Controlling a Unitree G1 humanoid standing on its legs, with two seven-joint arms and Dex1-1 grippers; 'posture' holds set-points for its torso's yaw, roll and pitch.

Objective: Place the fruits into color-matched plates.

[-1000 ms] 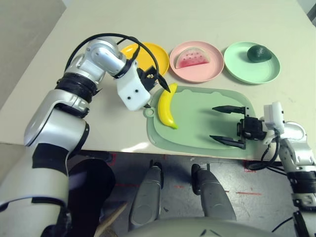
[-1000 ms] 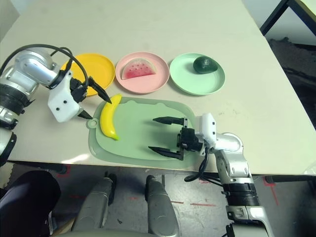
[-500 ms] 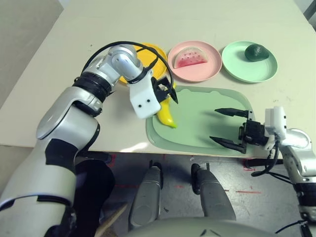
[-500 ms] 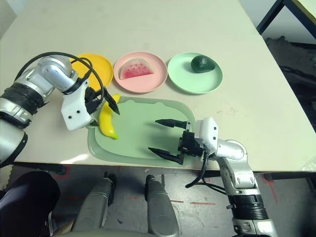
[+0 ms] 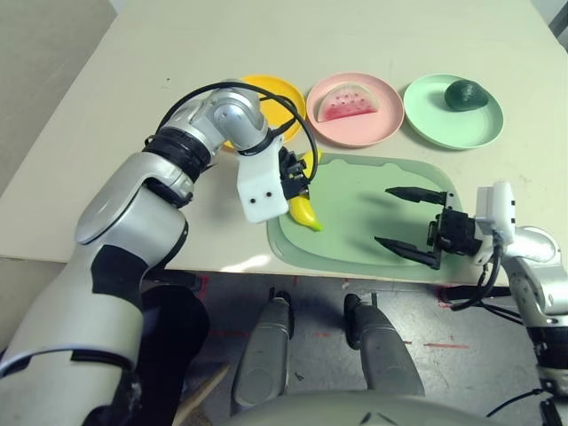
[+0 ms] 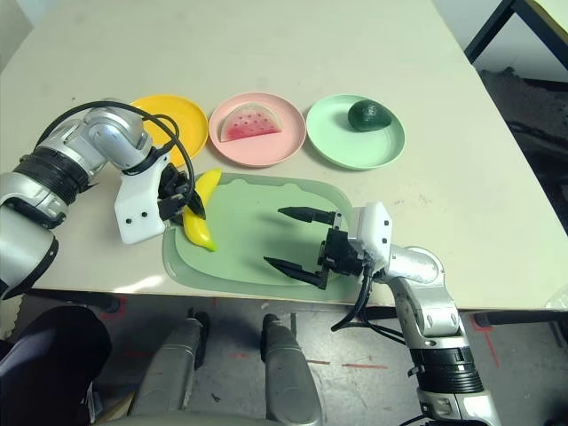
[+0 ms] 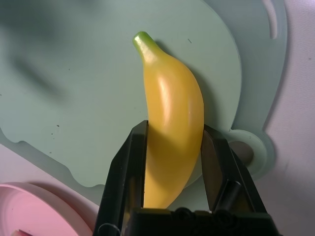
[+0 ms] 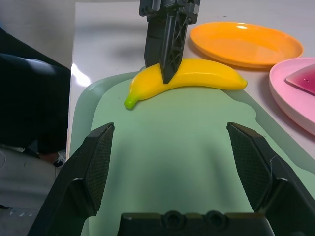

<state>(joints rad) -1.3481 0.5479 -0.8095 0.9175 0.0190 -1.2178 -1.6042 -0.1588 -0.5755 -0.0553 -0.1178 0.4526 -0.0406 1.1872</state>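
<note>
Your left gripper [image 7: 173, 162] points steeply down from a bent wrist, fingers [image 7: 129, 167] clamped on either side of the banana [image 7: 170, 132]. Your left forearm reaches in from the near left. Your right gripper [image 5: 413, 223] lies level at the near right, pointing left, jaws spread wide and holding nothing.

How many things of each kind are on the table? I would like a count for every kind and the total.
Toy fruits: 3 (banana, watermelon wedge, avocado)
Plates: 3 (yellow plate, pink plate, green plate)
Cutting mats: 1 (cutting mat)
Total: 7
</note>
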